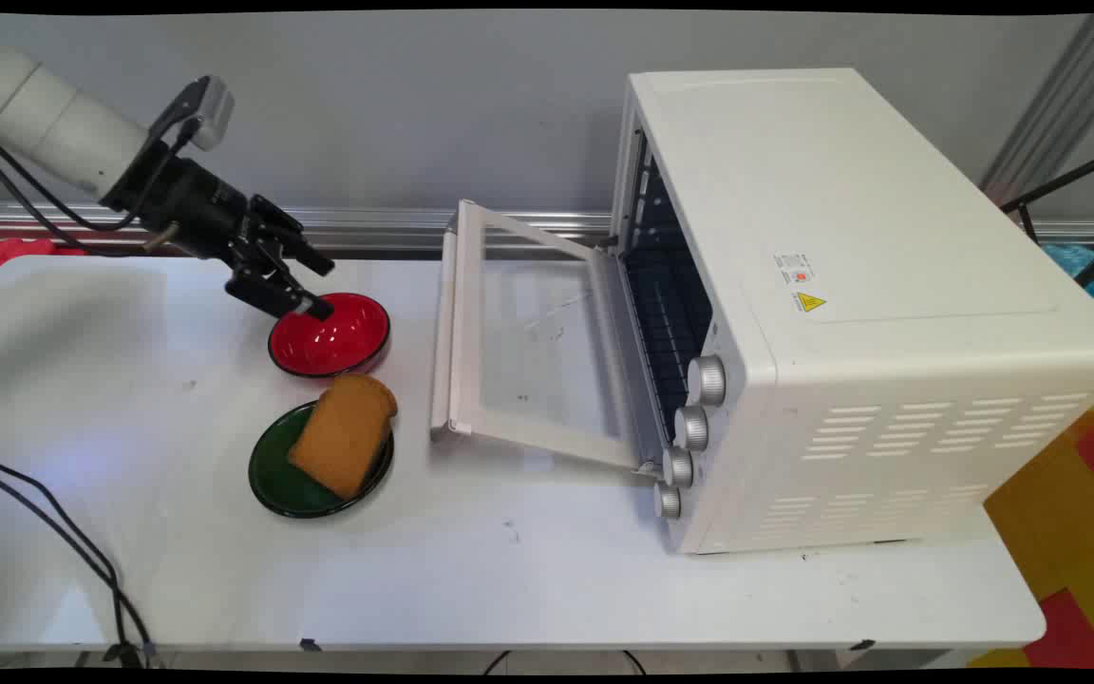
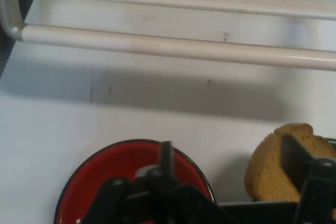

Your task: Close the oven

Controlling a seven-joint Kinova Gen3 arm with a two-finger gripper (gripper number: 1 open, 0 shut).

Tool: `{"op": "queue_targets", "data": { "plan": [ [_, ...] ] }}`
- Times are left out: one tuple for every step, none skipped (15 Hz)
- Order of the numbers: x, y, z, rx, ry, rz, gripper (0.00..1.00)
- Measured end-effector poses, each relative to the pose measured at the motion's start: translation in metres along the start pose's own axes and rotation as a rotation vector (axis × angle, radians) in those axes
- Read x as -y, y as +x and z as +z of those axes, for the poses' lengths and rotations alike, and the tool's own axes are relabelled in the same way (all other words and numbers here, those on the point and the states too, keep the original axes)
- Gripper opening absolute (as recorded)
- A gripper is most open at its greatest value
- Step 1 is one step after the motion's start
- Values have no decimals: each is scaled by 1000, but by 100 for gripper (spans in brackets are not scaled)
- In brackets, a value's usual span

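Gripper [image 1: 305,285] hovering over the far-left rim of the red bowl [image 1: 330,334], fingers spread, holding nothing.

The open jaws are straddling the bowl's rim in the hand view, one finger [image 2: 166,163] over the red interior, the other in front of the bread slice [image 1: 343,432] lying on the green plate [image 1: 276,480] just beside. Judgement: any closing here wants the rim centred between the fingers and kept clear of the bread. Toaster oven [image 1: 851,285] standing well apart, its door [image 1: 528,351] hanging open toward the bowl.
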Motion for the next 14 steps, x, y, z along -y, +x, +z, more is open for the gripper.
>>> {"op": "queue_targets", "data": {
  "plan": [
    [1,-1,2,-6,-3,1,0],
    [2,-2,3,-9,-5,2,0],
    [3,-4,5,-11,-7,2,0],
    [3,-5,6,-12,-8,3,0],
    [5,-7,8,-14,-9,2,0],
    [5,-8,10,-17,-10,1,0],
    [6,-9,12,-19,-11,0,0],
    [7,-11,15,-24,-14,-2,0],
    [7,-13,20,-30,-18,-3,0],
    [8,-14,26,-38,-22,-2,0],
    [8,-16,33,-46,-23,2,0],
    [9,-18,41,-53,-22,7,0],
    [10,-20,51,-60,-21,12,0],
    [12,-22,61,-66,-20,17,0]
  ]
}}
